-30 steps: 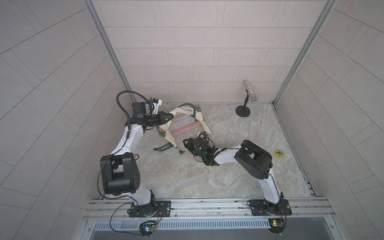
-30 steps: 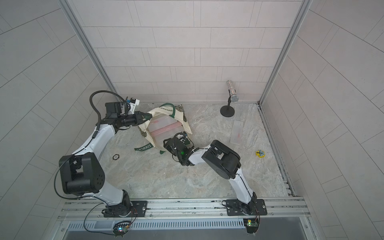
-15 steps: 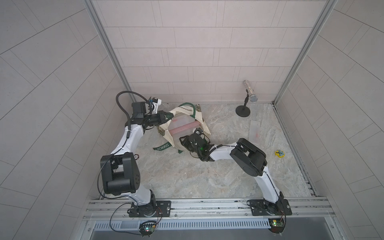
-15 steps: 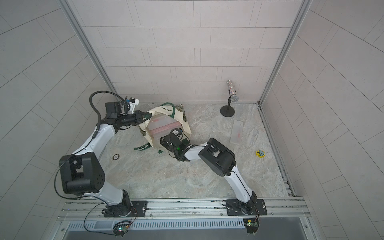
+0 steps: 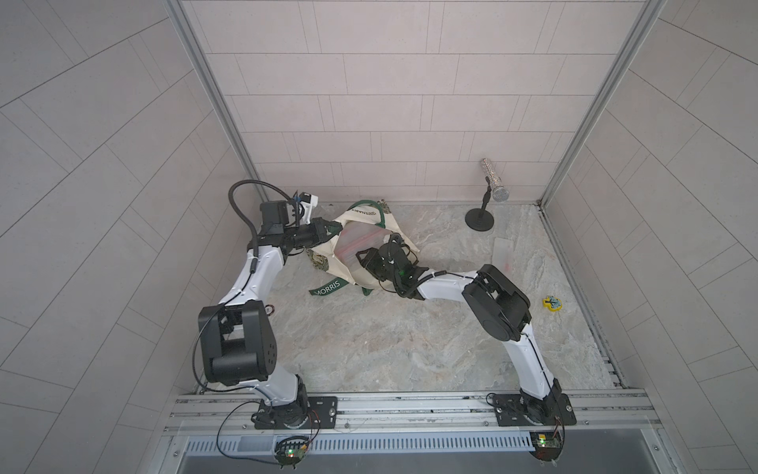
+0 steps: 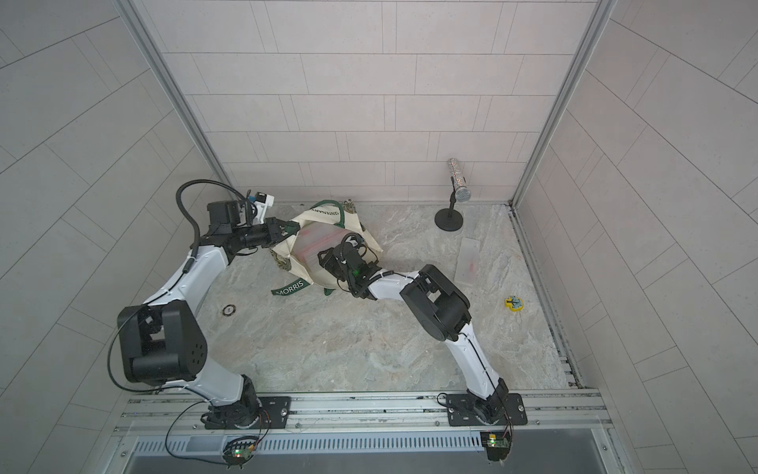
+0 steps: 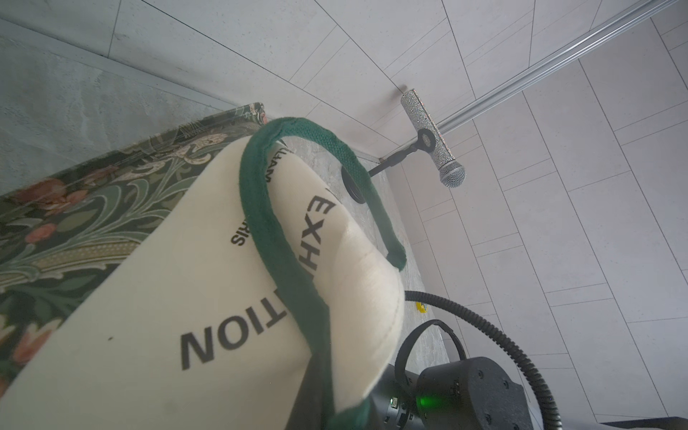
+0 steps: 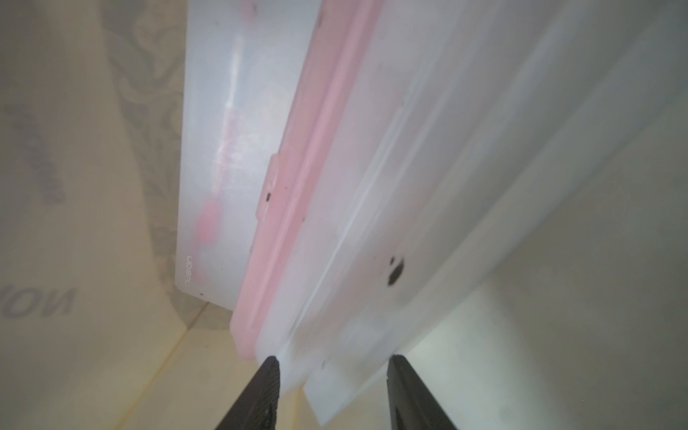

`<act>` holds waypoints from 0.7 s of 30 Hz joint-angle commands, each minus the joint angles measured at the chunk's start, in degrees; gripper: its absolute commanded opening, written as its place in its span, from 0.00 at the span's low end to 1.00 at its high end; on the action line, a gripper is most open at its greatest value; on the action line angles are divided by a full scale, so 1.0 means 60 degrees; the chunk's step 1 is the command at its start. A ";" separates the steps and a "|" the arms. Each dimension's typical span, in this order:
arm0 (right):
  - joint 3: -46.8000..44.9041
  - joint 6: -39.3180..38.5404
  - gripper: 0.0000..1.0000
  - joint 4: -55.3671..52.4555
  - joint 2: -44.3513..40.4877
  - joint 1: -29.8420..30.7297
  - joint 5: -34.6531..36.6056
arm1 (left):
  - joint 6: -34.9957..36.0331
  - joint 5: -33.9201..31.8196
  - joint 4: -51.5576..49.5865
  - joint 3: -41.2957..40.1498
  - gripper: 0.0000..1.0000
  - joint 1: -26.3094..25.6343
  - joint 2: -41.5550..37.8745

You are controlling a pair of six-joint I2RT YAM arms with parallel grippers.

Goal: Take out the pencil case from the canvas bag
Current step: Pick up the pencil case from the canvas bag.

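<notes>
The canvas bag (image 5: 348, 273) (image 6: 305, 269) lies on its side at the back left of the floor, its mouth held up. My left gripper (image 5: 328, 227) (image 6: 283, 230) is shut on the bag's upper edge by a green handle (image 7: 294, 260); cream cloth hides its fingers in the left wrist view. Inside lies the pencil case (image 5: 361, 242) (image 8: 372, 186), translucent with a pink strip. My right gripper (image 8: 333, 359) has reached into the mouth (image 5: 369, 258). Its jaws stand apart, one fingertip on each side of the case's near end.
A glittery microphone (image 5: 494, 186) on a black stand is at the back right. A clear flat plastic piece (image 5: 502, 254) and a small yellow thing (image 5: 552, 303) lie on the right. A small ring (image 6: 229, 310) lies near the left arm. The loose "MORRIS" strap (image 5: 328, 288) trails forward.
My right gripper has moved from just outside the bag's mouth further in, towards the back left. The left arm has kept its hold and place.
</notes>
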 commanded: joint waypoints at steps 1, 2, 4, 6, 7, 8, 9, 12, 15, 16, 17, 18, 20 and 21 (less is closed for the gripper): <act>-0.0178 0.0005 0.51 -0.1251 -0.0065 0.0017 0.0243 | -0.0064 0.0974 0.0617 0.0088 0.00 -0.0104 -0.0182; -0.0227 -0.0051 0.51 -0.1325 -0.0105 0.0037 0.0254 | -0.0064 0.0974 0.0611 0.0090 0.00 -0.0095 -0.0179; -0.0262 -0.0096 0.52 -0.1471 -0.0119 0.0076 0.0277 | -0.0075 0.0979 0.0634 0.0089 0.00 -0.0104 -0.0164; -0.0241 -0.0087 0.52 -0.1423 -0.0025 0.0078 0.0218 | -0.0101 0.0987 0.0630 0.0089 0.00 -0.0108 -0.0156; -0.0194 -0.0029 0.52 -0.1430 0.0047 0.0089 0.0174 | -0.0107 0.0978 0.0650 0.0089 0.00 -0.0108 -0.0163; -0.0129 -0.0004 0.52 -0.1437 0.0132 0.0096 0.0144 | -0.0119 0.0973 0.0640 0.0093 0.00 -0.0110 -0.0171; -0.0053 0.0005 0.52 -0.1475 0.0206 0.0107 0.0128 | -0.0124 0.0998 0.0640 0.0089 0.00 -0.0128 -0.0169; 0.0187 0.0089 0.48 -0.1622 0.0433 0.0173 0.0135 | -0.0137 0.0983 0.0666 0.0089 0.00 -0.0128 -0.0185; 0.0151 0.0369 0.41 -0.1280 0.0636 0.0180 -0.0011 | -0.0157 0.0988 0.0674 0.0097 0.00 -0.0128 -0.0202; 0.0125 0.0412 0.38 -0.1218 0.0672 0.0184 -0.0011 | -0.0168 0.0995 0.0681 0.0094 0.00 -0.0125 -0.0208; 0.0120 0.0409 0.37 -0.1207 0.0714 0.0180 0.0007 | -0.0167 0.0998 0.0673 0.0091 0.00 -0.0145 -0.0205; 0.0119 0.0407 0.34 -0.1190 0.0750 0.0180 0.0019 | -0.0188 0.0996 0.0687 0.0091 0.00 -0.0142 -0.0218; 0.0070 0.0514 0.29 -0.1027 0.0873 0.0181 0.0037 | -0.0224 0.1004 0.0718 0.0097 0.00 -0.0158 -0.0215; -0.0007 0.0620 0.28 -0.0708 0.0952 0.0180 0.0028 | -0.0249 0.1027 0.0725 0.0079 0.00 -0.0155 -0.0211</act>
